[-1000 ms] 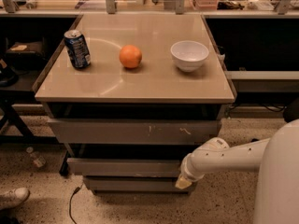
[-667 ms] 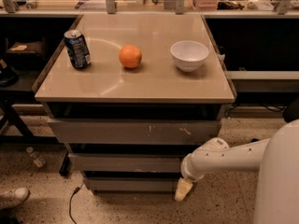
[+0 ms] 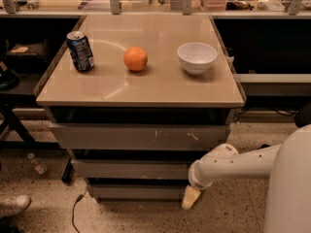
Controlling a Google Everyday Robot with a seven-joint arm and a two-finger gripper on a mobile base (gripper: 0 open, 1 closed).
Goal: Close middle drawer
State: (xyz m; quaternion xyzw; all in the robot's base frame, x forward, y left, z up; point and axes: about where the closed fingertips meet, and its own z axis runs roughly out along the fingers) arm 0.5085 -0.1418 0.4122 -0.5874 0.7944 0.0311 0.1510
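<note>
The middle drawer (image 3: pixel 131 169) is a wide, shallow grey front in the cabinet, second from the top. It stands about level with the fronts above and below, with a dark gap over it. My gripper (image 3: pixel 191 198) is a pale tip at the end of the white arm (image 3: pixel 233 163). It hangs just below the drawer's right end, in front of the right end of the lowest drawer (image 3: pixel 136 191). It holds nothing that I can see.
The taller scratched top drawer (image 3: pixel 136 137) sits under the beige tabletop (image 3: pixel 112 89). A soda can (image 3: pixel 80 51), an orange (image 3: pixel 135 58) and a white bowl (image 3: pixel 197 58) stand on it. A small bottle (image 3: pixel 36 163), a cable (image 3: pixel 75 212) and a shoe (image 3: pixel 12 206) lie on the floor at the left.
My gripper has stayed at about the same height, in front of the lowest drawer. The middle drawer has moved in a little.
</note>
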